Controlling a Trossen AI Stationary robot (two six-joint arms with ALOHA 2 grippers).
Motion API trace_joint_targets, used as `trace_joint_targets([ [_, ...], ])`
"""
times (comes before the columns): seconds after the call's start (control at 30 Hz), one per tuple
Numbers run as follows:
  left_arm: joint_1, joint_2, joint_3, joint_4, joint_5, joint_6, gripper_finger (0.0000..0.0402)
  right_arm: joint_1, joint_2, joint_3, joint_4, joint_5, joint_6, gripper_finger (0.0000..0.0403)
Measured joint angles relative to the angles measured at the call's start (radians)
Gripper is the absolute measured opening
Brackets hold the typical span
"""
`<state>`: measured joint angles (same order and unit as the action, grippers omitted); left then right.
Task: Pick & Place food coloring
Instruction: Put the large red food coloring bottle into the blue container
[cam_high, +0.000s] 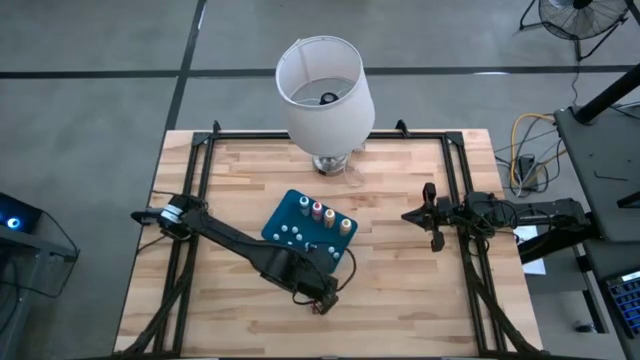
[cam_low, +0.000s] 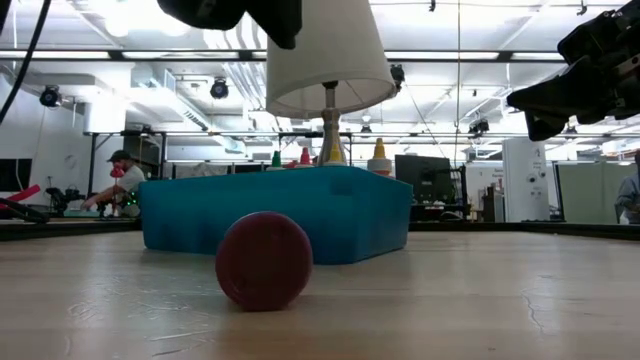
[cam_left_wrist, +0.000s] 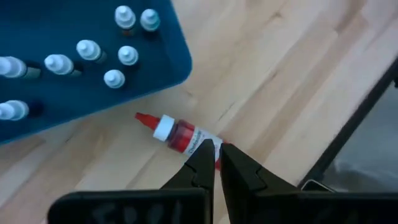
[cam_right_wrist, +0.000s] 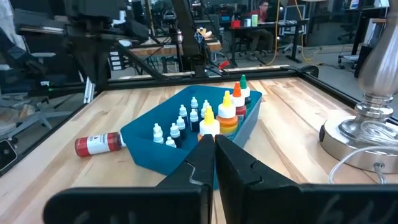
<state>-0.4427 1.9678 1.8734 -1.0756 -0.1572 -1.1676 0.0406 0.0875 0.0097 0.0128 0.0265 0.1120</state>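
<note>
High view, reading from the left: the left arm reaches from the nine o'clock edge of the table (cam_high: 400, 300) toward six o'clock, and its left gripper (cam_high: 322, 303) hangs just past the lower corner of the blue tray (cam_high: 282, 222). Its fingers are pressed together and hold nothing. In the left wrist view the red bottle (cam_left_wrist: 177, 132) lies on its side on the wood just ahead of those closed fingertips (cam_left_wrist: 205, 158), its base end nearest them and its thin red tip pointing away, toward ten o'clock in that picture, toward the tray's edge. So the bottle's long axis runs mostly across the gripper's reach, not in line with it; I judge the fingers must spread and the wrist turn before they can straddle the body. The left arm is clearly the nearer one.

The bottle is small, clear-walled with red liquid, a white collar and a pale label. It rests apart from the tray, where other bottles stand upright: small white-capped ones, plus larger yellow, orange and green ones.

At twelve o'clock stands a lamp (cam_high: 325, 95). Toward three o'clock the right gripper (cam_high: 434, 216) waits, well apart from the tray, fingers also shut and empty.
</note>
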Motion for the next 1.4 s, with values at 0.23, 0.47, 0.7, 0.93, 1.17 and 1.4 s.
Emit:
trace_joint_targets([
  [0.23, -0.017, 0.001, -0.104, 0.012, -0.035, -0.072, 0.0, 0.0, 0.0, 0.0, 0.0, 0.0, 0.0, 0.0008],
  [0.47, -0.024, 0.002, -0.226, 0.063, -0.028, -0.259, 0.0, 0.0, 0.0, 0.0, 0.0, 0.0, 0.0, 0.0009],
  [0.7, -0.012, 0.003, -0.343, 0.206, -0.081, -0.268, 0.0, 0.0, 0.0, 0.0, 0.0, 0.0, 0.0, 0.0008],
  [0.93, -0.001, 0.003, -0.399, 0.316, -0.133, -0.269, 0.0, 0.0, 0.0, 0.0, 0.0, 0.0, 0.0, 0.0008],
  [1.17, 0.016, 0.003, -0.406, 0.325, -0.192, -0.263, 0.0, 0.0, 0.0, 0.0, 0.0, 0.0, 0.0, 0.0009],
  [1.4, 0.021, 0.003, -0.406, 0.326, -0.199, -0.244, 0.0, 0.0, 0.001, 0.0, 0.0, 0.0, 0.0, 0.0009],
])
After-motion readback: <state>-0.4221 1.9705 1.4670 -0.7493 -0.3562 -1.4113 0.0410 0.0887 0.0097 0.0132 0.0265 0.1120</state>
